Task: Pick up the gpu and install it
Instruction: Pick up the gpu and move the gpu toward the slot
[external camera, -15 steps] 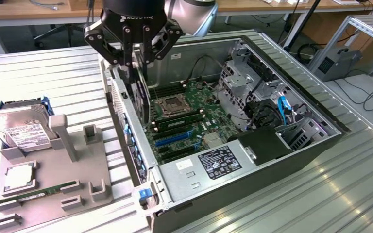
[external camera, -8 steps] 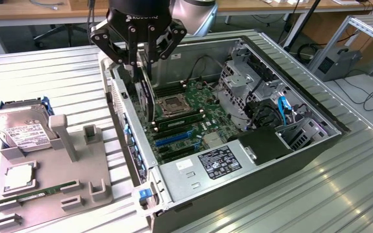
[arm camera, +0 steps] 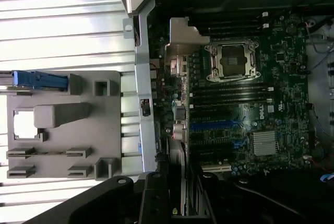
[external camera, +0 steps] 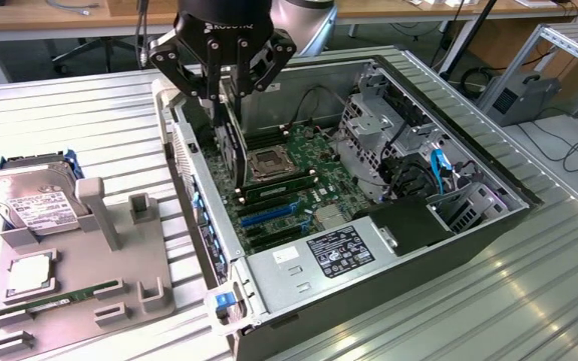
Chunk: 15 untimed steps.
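Slatted metal bench (external camera: pixel 88 113); pincer (external camera: pixel 226 94) clamped on gpu (external camera: pixel 231 143), held upright over open computer case (external camera: pixel 369 323)

Blk claw (external camera: pixel 231 92) w/ silver-bolted linkages, white lettering up top; smooth grey arm (external camera: pixel 307 22).

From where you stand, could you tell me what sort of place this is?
Probably a robotics lab: an open computer case on a ribbed metal table, a grey parts fixture beside it, desks behind.
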{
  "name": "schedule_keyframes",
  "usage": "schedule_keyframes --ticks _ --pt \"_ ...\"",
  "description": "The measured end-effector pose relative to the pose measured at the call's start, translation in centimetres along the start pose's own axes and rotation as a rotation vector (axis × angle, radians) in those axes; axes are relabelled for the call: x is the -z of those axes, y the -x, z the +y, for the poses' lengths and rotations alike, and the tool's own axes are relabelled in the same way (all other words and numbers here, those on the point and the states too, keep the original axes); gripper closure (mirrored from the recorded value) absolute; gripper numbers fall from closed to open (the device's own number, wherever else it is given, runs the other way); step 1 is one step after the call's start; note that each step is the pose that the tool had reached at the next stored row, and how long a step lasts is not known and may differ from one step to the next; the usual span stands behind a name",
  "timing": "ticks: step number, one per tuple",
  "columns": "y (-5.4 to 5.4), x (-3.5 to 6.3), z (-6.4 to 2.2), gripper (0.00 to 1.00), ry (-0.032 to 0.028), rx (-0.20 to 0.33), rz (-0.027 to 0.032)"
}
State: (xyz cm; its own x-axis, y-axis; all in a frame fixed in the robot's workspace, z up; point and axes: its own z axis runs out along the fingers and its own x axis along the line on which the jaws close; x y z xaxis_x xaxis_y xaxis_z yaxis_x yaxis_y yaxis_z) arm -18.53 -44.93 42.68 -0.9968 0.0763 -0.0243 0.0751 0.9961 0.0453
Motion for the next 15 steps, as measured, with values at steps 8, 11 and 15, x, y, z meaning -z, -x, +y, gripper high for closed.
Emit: schedule_keyframes --ticks 8,11,15 --pt "0.9 -0.04 0.07 0.74 0.0000 0.000 0.0000" --pt "1.4 -0.06 0.10 0.74 0.0000 0.000 0.0000" --pt "1.6 -0.07 0.12 0.74 0.0000 0.000 0.0000"
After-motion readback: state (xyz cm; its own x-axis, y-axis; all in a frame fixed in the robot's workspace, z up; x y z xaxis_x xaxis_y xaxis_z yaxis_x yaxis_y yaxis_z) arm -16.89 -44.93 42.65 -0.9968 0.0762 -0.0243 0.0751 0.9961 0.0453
